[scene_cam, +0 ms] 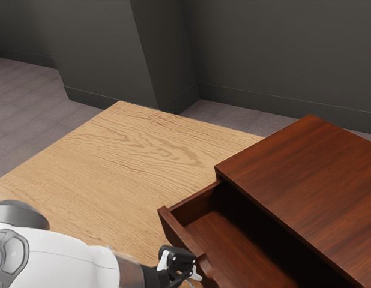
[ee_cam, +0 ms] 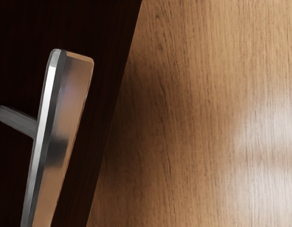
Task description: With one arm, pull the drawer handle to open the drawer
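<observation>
the drawer (scene_cam: 233,246) stands partly drawn out of the dark cabinet (scene_cam: 305,174) at the right, its front panel (scene_cam: 176,228) out over the pale wooden table (scene_cam: 125,162). our gripper (scene_cam: 180,268) sits at the near end of that panel, against its outer face; the wrist view puts the handle (ee_cam: 56,142), a flat metal bar held off the panel on a short post (ee_cam: 16,120), just under the hand. we cannot tell whether the gripper is apart or clamped on the bar. we judge the step in hand to be the pull: keep it straight along the drawer's travel, away from the cabinet, with no lift or twist, lest the bar slip free or the drawer bind. the arm (scene_cam: 53,261) enters from the near left, its white forearm low over the table, the wrist directed right toward the panel.
</observation>
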Controlling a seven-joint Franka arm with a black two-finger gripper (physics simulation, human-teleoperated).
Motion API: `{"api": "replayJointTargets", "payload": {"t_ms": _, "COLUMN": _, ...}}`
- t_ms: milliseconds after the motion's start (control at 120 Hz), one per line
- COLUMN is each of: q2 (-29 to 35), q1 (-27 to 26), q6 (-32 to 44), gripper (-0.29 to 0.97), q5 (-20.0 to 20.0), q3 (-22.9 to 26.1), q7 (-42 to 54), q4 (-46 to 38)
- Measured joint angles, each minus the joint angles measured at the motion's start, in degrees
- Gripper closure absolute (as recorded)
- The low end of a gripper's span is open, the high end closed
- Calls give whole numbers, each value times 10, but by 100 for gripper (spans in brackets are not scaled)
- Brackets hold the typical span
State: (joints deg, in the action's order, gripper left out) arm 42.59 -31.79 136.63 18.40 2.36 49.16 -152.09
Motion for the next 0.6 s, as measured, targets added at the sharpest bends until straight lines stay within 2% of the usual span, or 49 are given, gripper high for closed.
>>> {"api": "replayJointTargets", "payload": {"t_ms": 600, "q2": 72, "q1": 5, "q6": -16, "gripper": 2, "q5": -7, "q3": 6, "q7": -10, "q4": -47}}
